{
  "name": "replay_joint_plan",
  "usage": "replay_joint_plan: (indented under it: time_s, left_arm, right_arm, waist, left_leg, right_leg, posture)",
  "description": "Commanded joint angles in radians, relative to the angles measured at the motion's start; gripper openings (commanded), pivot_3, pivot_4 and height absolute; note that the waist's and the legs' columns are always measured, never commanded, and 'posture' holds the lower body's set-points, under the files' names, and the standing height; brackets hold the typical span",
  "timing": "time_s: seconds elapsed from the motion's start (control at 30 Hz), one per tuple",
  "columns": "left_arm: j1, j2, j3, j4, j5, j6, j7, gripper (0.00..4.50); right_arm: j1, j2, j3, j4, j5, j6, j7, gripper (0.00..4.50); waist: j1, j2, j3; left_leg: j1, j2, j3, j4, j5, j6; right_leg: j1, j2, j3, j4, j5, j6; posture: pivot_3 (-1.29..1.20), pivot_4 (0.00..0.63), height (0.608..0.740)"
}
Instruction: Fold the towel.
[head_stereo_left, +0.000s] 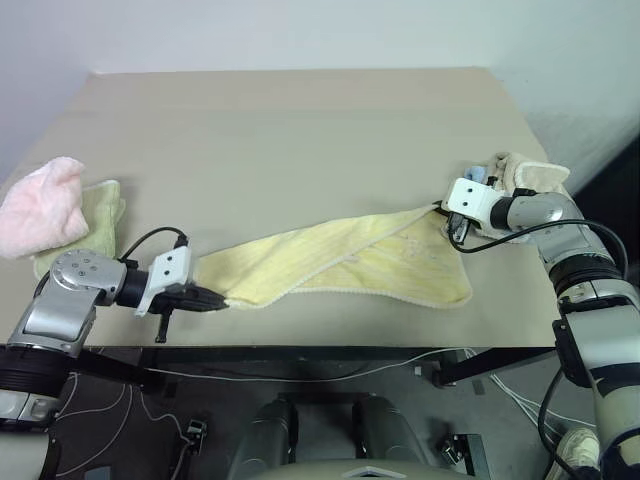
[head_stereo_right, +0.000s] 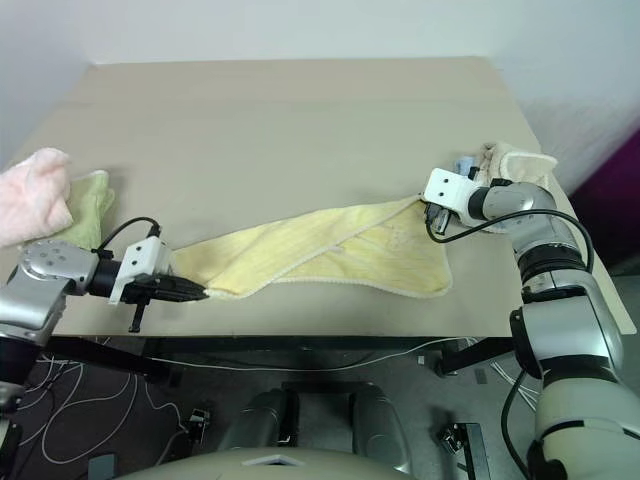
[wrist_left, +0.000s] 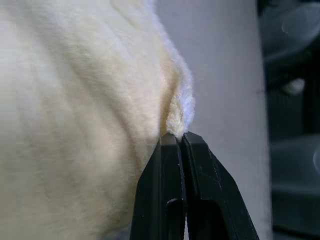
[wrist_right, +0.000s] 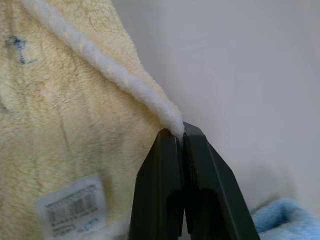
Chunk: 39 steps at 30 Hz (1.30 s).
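Since the towel is soft, light and limp, sagging across the table between its two pinched ends, it probably handles best by its hemmed corners, where the left pincer and right pincer are each clamped tight.

Silver arms, white wrist blocks, black cables, 2 black-fingered grippers.

Right end effector pinching towel hem
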Motion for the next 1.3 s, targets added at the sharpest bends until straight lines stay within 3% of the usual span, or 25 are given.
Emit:
replay_joint_plan:
  time_s: [0.03,0.33,0.47,0.6,0.77,0.93,1.1,1.3]
  left_arm:
    - [-0.093,-0.034,0.111,0.071,-0.057,0.028,0.099,0.00]
    - [-0.506,-0.172,0.246,0.482,-0.007,-0.014,0.533,0.00]
    - [-0.651,-0.194,0.297,0.578,-0.042,-0.016,0.579,0.00]
    - [-0.671,-0.161,0.324,0.598,-0.049,-0.038,0.548,0.00]
    - [-0.525,-0.096,0.356,0.481,-0.123,0.035,0.379,0.00]
    - [-0.254,-0.045,0.336,0.256,-0.161,0.126,0.248,0.00]
    - [-0.017,0.012,0.351,0.079,-0.184,0.216,0.173,0.00]
    - [0.114,0.074,0.332,0.016,-0.170,0.247,0.112,0.00]
  right_arm:
    - [-0.026,-0.040,-0.056,-0.055,0.043,0.001,-0.001,0.01]
    - [-0.168,-0.090,-0.143,-0.112,0.081,0.066,-0.065,0.01]
    - [-0.225,-0.128,-0.178,-0.171,0.114,0.094,-0.034,0.01]
    - [-0.161,-0.172,-0.224,-0.339,0.201,0.163,0.065,0.01]
    - [0.173,-0.233,-0.296,-0.802,0.409,0.416,0.234,0.01]
    - [0.502,-0.251,-0.333,-1.137,0.504,0.596,0.253,0.01]
    - [0.731,-0.268,-0.353,-1.322,0.566,0.718,0.282,0.01]
    - [0.843,-0.332,-0.373,-1.396,0.623,0.785,0.368,0.01]
  waist:
    - [0.001,0.000,0.000]
    - [-0.003,0.000,0.001]
    - [-0.002,0.000,0.001]
    - [-0.003,0.000,0.001]
    - [-0.003,0.000,0.000]
    - [0.001,0.000,0.000]
    - [0.009,0.000,0.000]
    - [0.027,0.000,0.000]
  left_leg:
    - [0.000,0.000,0.000,0.000,0.000,0.000]
    - [-0.002,-0.001,0.000,0.001,0.000,0.000]
    - [-0.003,-0.001,0.001,0.001,0.000,0.000]
    - [-0.005,-0.001,0.002,0.001,0.000,0.000]
    - [-0.005,0.000,0.001,0.000,0.000,0.000]
    - [-0.005,0.000,0.001,0.002,0.000,0.000]
    - [-0.004,0.000,0.001,0.002,0.000,0.000]
    - [-0.002,0.000,0.001,0.002,0.000,0.000]
  right_leg:
    - [0.000,0.000,0.000,0.000,0.000,0.000]
    - [-0.003,0.000,0.000,0.002,0.000,0.000]
    - [-0.005,0.000,0.000,0.002,0.000,0.000]
    - [-0.006,0.000,0.001,0.002,0.000,0.000]
    - [-0.006,-0.001,0.001,0.001,0.000,0.000]
    - [-0.005,-0.002,0.002,0.003,0.000,0.000]
    - [-0.005,-0.002,0.002,0.004,0.000,0.000]
    - [-0.002,-0.003,0.002,0.002,0.000,0.000]
  posture:
    - [0.00,0.150,0.740]
    - [0.00,0.150,0.740]
    - [0.00,0.150,0.740]
    - [0.00,0.150,0.740]
    - [0.00,0.150,0.740]
    - [0.00,0.150,0.740]
    - [0.00,0.150,0.740]
    - [0.00,0.150,0.740]
